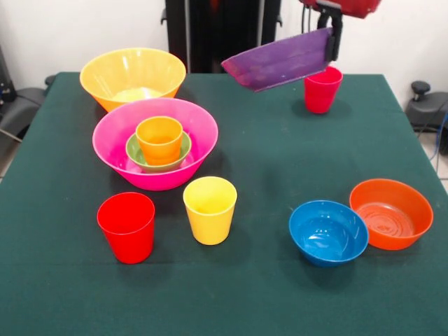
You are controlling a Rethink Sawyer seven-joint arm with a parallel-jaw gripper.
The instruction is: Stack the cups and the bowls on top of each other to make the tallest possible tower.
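While the arm hangs in at about one o'clock on my screen, I see the tool [330,43] clamped on the rim of the wide purple bowl [278,64], which it holds tilted in the air, clear of the green surface [266,182], its low edge pointing toward eight o'clock. Just beyond the bowl's raised end stands the crimson-pink cup [322,89], upright on the cloth. The tower [155,143] sits at about ten o'clock: the big hot-pink bowl [115,150] holds the small ribbed green bowl [136,152], and the orange cup [159,138] stands upright inside that. Touching its far side is the big orange-yellow bowl [132,75]. At seven o'clock the red cup [127,227] and the yellow cup [210,208] stand near each other, apart. At four o'clock the medium blue bowl [328,232] touches the medium orange bowl [391,213].
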